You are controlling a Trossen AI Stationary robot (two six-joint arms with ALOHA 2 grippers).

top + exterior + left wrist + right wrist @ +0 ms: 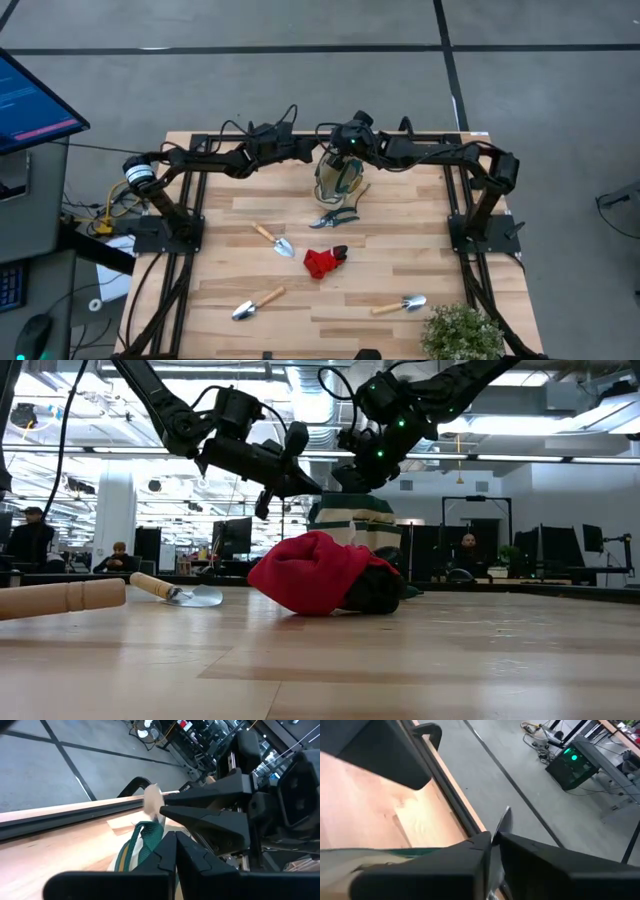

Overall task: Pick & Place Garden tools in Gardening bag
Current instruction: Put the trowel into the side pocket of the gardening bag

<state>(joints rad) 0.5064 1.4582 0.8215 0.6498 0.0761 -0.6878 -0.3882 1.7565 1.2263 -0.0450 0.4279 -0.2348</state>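
Both tools are meeting over the gardening bag (339, 178) at the desk's far edge. The left tool (175, 840) is pinching the bag's green handle (145, 837); the right tool (492, 842), closed on a silver trowel blade (505, 822), is hanging directly above the bag's mouth.

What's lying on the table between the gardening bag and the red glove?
The teal-handled pruning shears lie between the gardening bag and the red glove, seen in the high view.

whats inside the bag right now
A tool's wooden handle sticks out of the bag. Both claws cover the opening from above, so the rest is hidden.
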